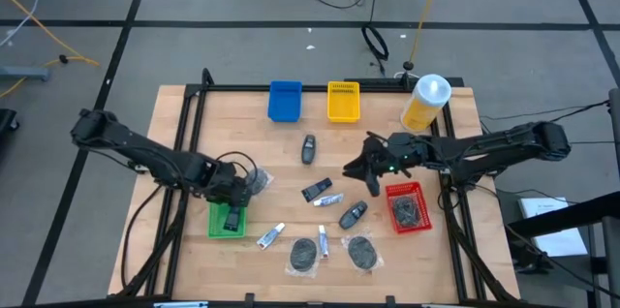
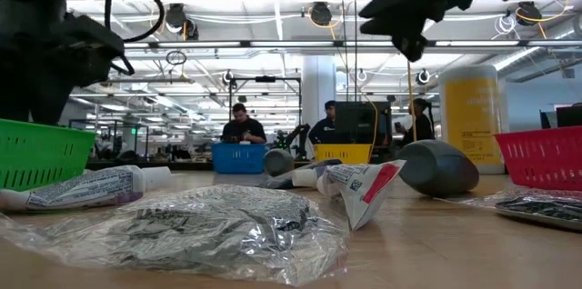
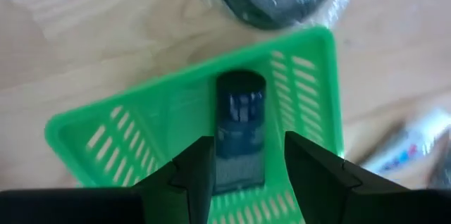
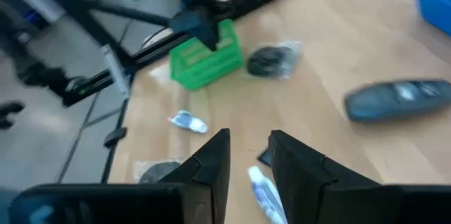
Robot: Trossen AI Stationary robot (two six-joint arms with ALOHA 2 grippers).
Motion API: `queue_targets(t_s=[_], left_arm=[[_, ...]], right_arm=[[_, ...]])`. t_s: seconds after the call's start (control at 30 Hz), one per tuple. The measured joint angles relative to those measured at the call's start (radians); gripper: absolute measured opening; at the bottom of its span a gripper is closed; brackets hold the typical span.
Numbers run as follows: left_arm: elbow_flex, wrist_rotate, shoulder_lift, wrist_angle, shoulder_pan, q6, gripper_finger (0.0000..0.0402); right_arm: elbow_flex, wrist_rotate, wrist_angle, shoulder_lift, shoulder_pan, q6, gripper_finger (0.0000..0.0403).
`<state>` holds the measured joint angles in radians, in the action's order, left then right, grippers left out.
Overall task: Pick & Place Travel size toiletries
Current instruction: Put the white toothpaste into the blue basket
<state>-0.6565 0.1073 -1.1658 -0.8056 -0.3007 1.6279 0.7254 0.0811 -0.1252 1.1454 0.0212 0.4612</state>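
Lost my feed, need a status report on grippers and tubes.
Left gripper open over green bin, dark item inside. Right gripper empty mid-table. Toiletry tubes on table, untouched. Nothing blocking.

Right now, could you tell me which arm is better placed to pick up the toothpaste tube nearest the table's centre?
Right, probably: the right gripper hovers empty beside that tube, while the left gripper is over the green basket.

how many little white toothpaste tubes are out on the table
3, all lying loose on the wood: one tube beside the green bin, one tube between the two bagged dark items, one tube mid-table. Bins may hide more.
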Motion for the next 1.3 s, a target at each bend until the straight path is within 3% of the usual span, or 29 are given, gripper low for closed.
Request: queue_targets(t_s=[0.13, 0.57, 0.87, 1.3], left_arm=[[-0.026, -0.003, 0.033, -0.002, 0.013, -0.074, 0.0169], [-0.116, -0.223, 0.170, -0.002, 0.112, -0.378, 0.0170], [-0.122, -0.275, 0.186, 0.061, 0.185, -0.575, 0.0170], [-0.122, -0.299, 0.171, 0.155, 0.255, -0.665, 0.0170]], right_arm=[[0.000, 0.048, -0.048, 0.065, 0.000, -0.063, 0.0102], [0.000, 0.133, -0.026, 0.266, 0.000, -0.236, 0.0182], [0.000, 0.137, -0.028, 0.391, 0.000, -0.291, 0.0185], [0.001, 0.165, -0.126, 0.552, 0.006, -0.228, 0.0185]])
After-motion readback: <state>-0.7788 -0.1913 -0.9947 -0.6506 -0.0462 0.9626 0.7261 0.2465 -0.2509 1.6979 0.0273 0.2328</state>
